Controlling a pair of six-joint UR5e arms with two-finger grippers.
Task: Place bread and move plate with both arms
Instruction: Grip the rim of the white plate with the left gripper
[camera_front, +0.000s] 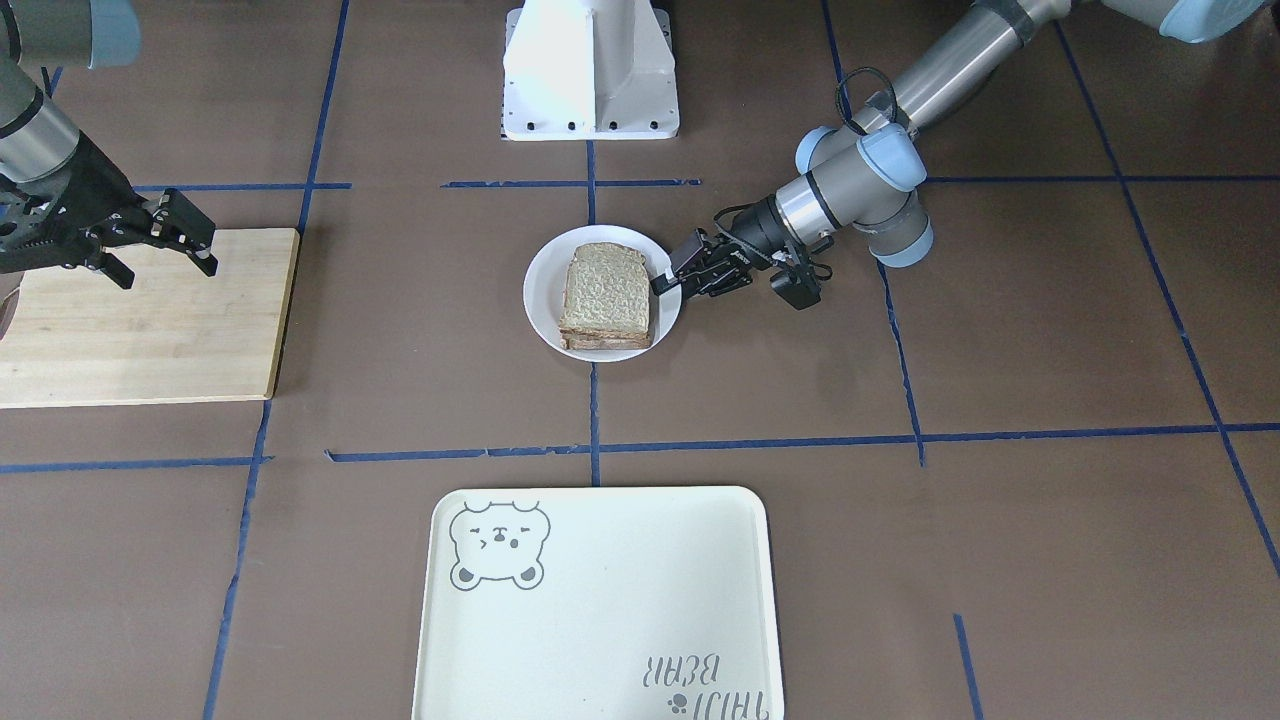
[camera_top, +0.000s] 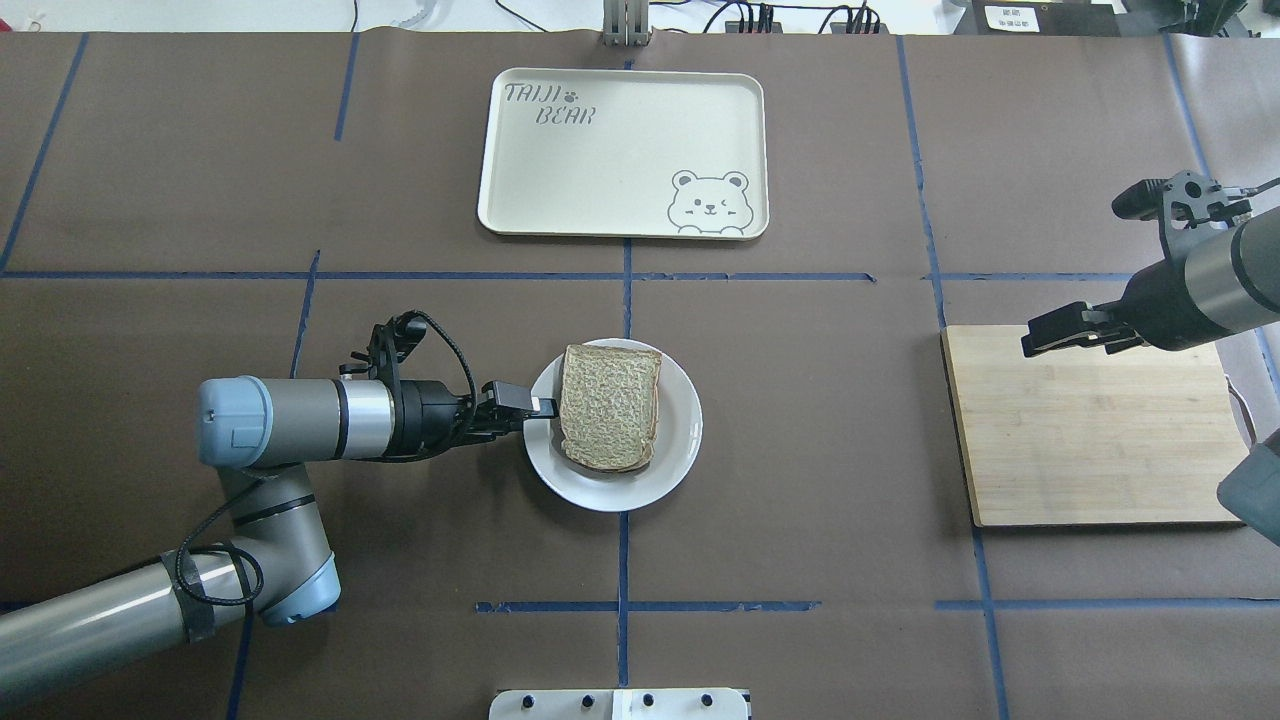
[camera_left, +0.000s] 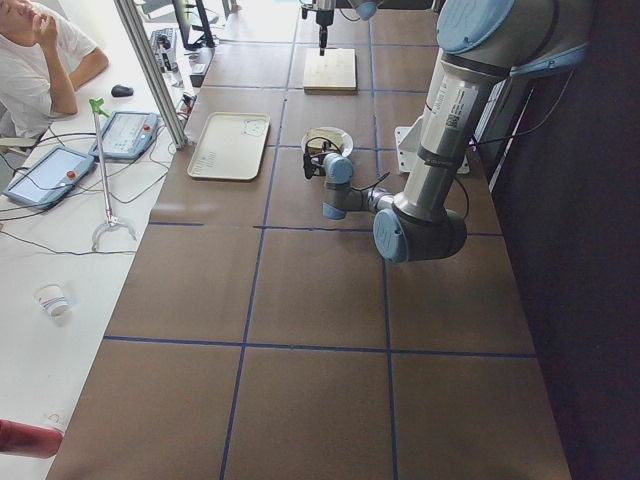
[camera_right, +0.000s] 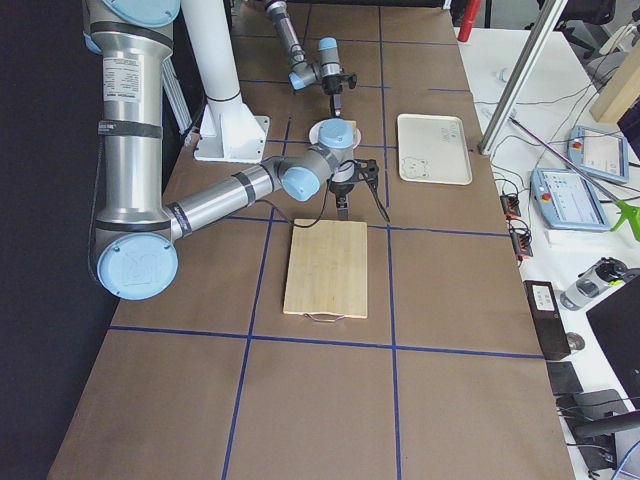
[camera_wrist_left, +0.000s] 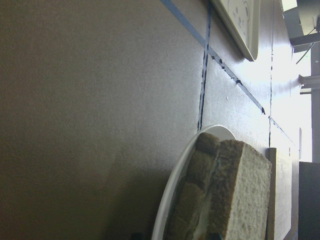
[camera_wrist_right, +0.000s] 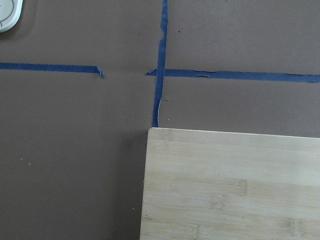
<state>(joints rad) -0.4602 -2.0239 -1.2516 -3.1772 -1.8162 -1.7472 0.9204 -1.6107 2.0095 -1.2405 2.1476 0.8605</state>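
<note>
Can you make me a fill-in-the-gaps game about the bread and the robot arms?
The bread lies on a round white ____.
The gripper at its rim belongs to the ____ arm.
The right gripper hangs above the wooden ____.
The cream tray shows a drawn ____.
Missing words: plate, left, board, bear.

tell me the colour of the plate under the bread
Plain white plate, clearest in the overhead view.

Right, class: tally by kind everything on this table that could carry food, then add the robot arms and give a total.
Plate: 1
Tray: 1
Wooden board: 1
Robot arms: 2, the left arm and the right arm
Total: 5
</note>
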